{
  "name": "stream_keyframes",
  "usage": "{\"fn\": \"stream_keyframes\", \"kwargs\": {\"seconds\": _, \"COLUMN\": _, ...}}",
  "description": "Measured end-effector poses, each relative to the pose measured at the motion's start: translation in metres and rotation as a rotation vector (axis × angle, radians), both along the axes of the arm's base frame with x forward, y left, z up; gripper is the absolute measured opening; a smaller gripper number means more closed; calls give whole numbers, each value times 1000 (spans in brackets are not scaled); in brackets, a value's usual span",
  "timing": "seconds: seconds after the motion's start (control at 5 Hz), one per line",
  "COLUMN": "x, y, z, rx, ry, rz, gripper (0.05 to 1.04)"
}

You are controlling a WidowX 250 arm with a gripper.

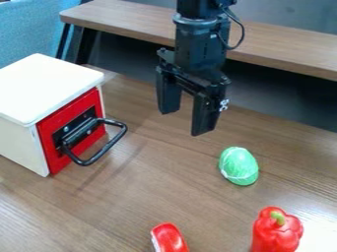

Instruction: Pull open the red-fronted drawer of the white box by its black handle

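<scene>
The black gripper (pixel 185 119) hangs above the table at the upper middle, its two fingers apart and nothing between them. Of the things around it, a green cabbage-like toy (pixel 239 166) lies nearest, on the table below and to the right. To the left stands a white box with a red front (pixel 72 129) and a black loop handle (pixel 117 139). A red bell pepper with a green stem (pixel 276 232) stands at the lower right. Another red object with a white edge (pixel 170 238) lies at the bottom middle, partly cut off by the view's edge.
The wooden table (pixel 151 182) spans the lower part of the view. Behind it, across a dark gap, runs a raised wooden shelf or bench (pixel 283 49). A blue fabric surface (pixel 29 29) is at the upper left.
</scene>
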State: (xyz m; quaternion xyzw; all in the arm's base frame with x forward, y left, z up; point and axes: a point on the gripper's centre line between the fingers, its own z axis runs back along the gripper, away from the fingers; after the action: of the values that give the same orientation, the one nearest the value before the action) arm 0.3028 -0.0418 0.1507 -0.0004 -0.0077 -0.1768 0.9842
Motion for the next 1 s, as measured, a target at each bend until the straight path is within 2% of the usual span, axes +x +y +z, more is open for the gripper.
{"fn": "stream_keyframes", "kwargs": {"seconds": 0.2, "x": 0, "y": 0, "z": -10, "rx": 5, "ry": 33, "rz": 2, "gripper": 999}}
{"fn": "stream_keyframes", "kwargs": {"seconds": 0.4, "x": 2, "y": 8, "z": -30, "rx": 17, "ry": 66, "rz": 30, "gripper": 999}}
{"fn": "stream_keyframes", "kwargs": {"seconds": 0.8, "x": -12, "y": 21, "z": -58, "rx": 50, "ry": 90, "rz": 101, "gripper": 999}}
{"fn": "stream_keyframes", "kwargs": {"seconds": 1.0, "x": -25, "y": 46, "z": -78, "rx": 63, "ry": 107, "rz": 180, "gripper": 999}}
